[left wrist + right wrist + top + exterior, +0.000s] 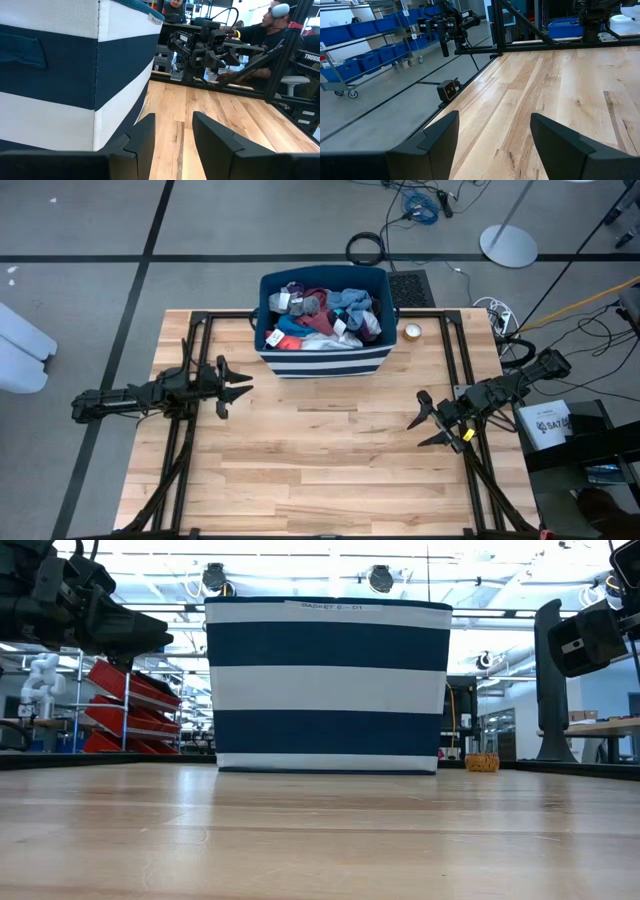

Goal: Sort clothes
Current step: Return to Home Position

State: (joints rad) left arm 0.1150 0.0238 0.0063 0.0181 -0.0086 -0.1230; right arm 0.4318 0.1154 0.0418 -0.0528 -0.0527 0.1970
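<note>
Softly crumpled clothes (325, 315) in boxy fabric bin (322, 363)

The place was a robotics lab or industrial workshop, not a home. A pale wood-block table (330, 470) stood on a grey concrete floor (80, 220) marked with dark tape lines, and loose cables (365, 248) lay coiled behind it. Two dark robot arms (130, 398) sat on a black metal frame (165, 470). Beyond the table were shelves of red storage bins (130, 700), a wheeled rack of blue bins (370, 27), ceiling lamps (378, 578), a small white robot (40, 675) and a person (265, 37) seated at a workstation.
</note>
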